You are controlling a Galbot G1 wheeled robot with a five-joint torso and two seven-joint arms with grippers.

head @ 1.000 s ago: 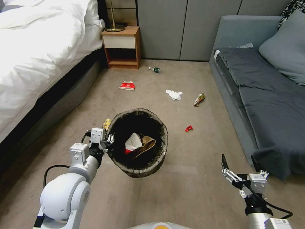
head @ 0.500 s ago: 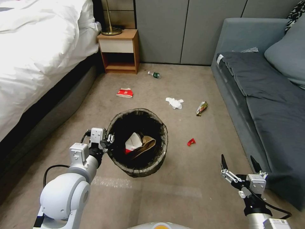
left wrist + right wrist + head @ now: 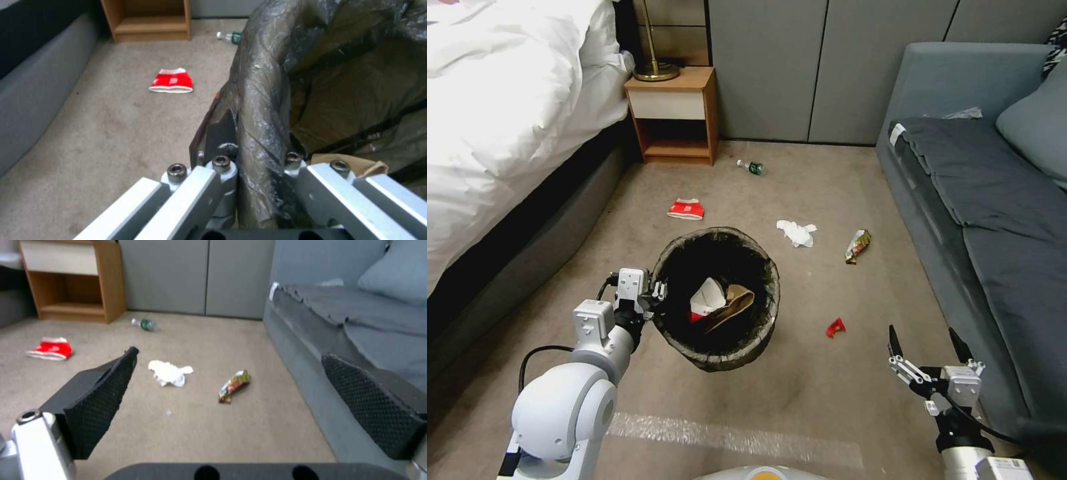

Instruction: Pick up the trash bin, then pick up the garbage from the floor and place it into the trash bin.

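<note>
**Carpet's a mess between bed and sofa**

Left gripper pinches the trash bin by its rim. Right gripper hangs spread wide beside the sofa. Red packet, tissue, wrapper, carton, and bottle lie scattered ahead.

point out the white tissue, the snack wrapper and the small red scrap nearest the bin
white tissue (image 3: 796, 233), head view, middle of the crumpled wad
snack wrapper (image 3: 858, 245), head view, centre of the packet
small red scrap (image 3: 835, 327), head view, its middle
</note>
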